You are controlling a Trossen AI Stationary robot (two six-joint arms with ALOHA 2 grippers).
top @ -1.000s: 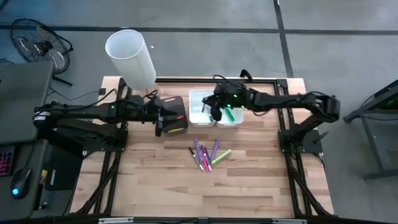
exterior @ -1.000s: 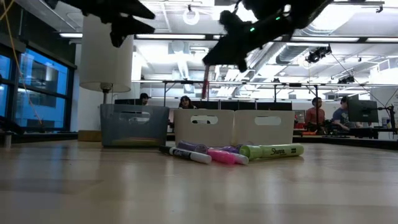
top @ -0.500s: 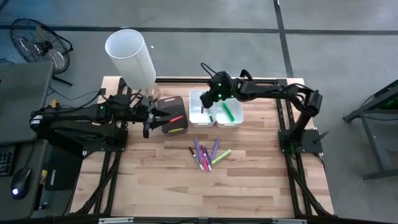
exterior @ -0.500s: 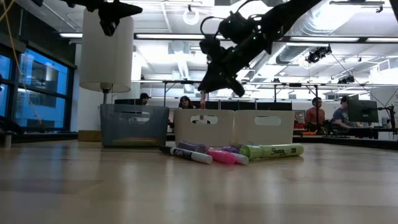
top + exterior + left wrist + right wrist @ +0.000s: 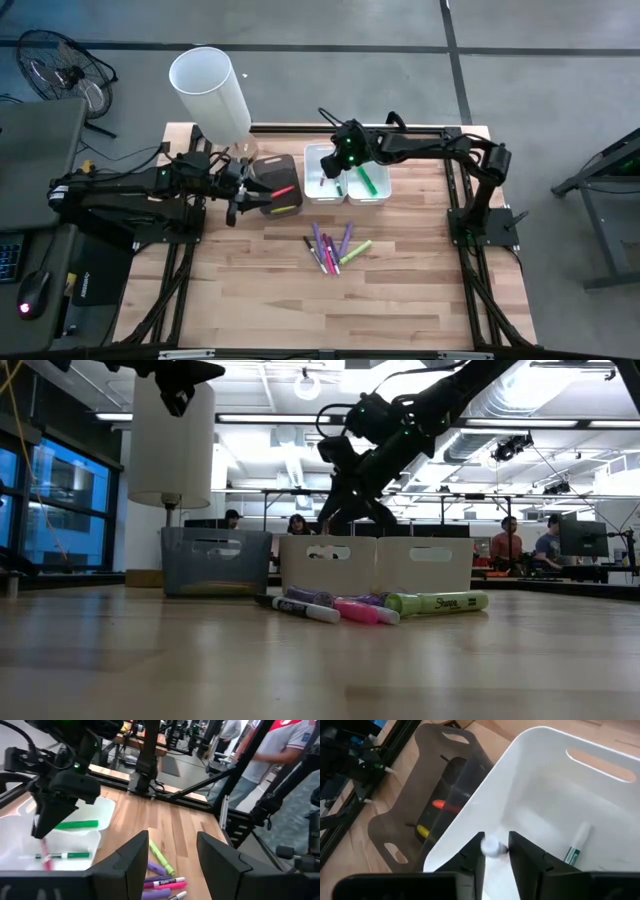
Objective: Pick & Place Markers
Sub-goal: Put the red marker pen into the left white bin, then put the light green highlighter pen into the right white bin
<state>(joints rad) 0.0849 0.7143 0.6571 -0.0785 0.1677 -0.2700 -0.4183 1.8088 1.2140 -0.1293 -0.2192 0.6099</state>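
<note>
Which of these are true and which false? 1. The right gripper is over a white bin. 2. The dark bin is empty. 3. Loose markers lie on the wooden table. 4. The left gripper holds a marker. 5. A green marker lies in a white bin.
1. True: the right gripper hangs over the left white plastic bin.
2. False: the dark plastic bin holds a red marker and a yellow marker.
3. True: a cluster of purple, pink and yellow-green markers lies on the wooden table.
4. False: the left gripper is open and empty beside the dark bin.
5. True: a bright green marker lies in the right white plastic bin.
</note>
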